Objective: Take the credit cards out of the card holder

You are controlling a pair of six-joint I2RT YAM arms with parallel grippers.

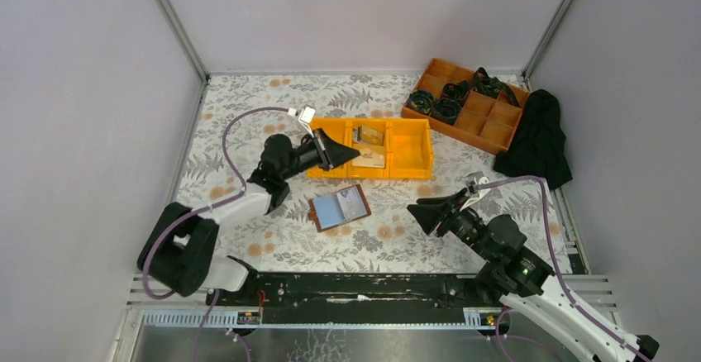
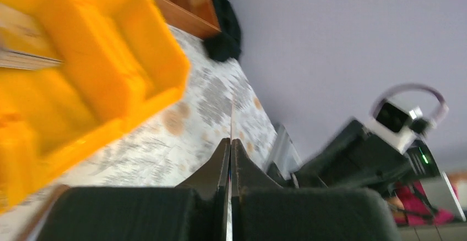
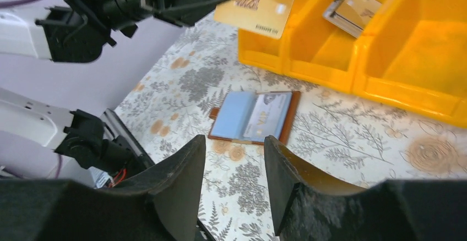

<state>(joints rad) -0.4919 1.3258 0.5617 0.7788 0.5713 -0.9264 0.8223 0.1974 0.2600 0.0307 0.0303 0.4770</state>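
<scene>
Right now we are pinching a pale tan credit card (image 3: 258, 7) in our left jaws, which are closing flat on one end of it. From the left wrist view that card is showing only as a thin bright line running out from between the two pressed-together fingers (image 2: 212, 169). We are holding it up over the left half of the yellow bin (image 1: 388, 172), though we cannot tell exactly which compartment it is hanging above. Two more cards (image 3: 352, 11), one grey and one tan, are lying stacked in the middle compartment of the bin.

The card holder (image 1: 339, 207) is lying open on the flower-patterned surface (image 1: 248, 213), just in front of the bin and between our two arms. Its left page is showing plain blue, and a pale card (image 3: 265, 114) is sitting in its right page.

Our right jaws are standing partly open and holding nothing; they are hovering high over the surface to the right of the card holder, with the tips pointing toward it and not touching it.

At the far right a brown divided tray (image 1: 488, 126) is carrying black coiled items, and a black cloth (image 1: 539, 135) is lying just beside it.
</scene>
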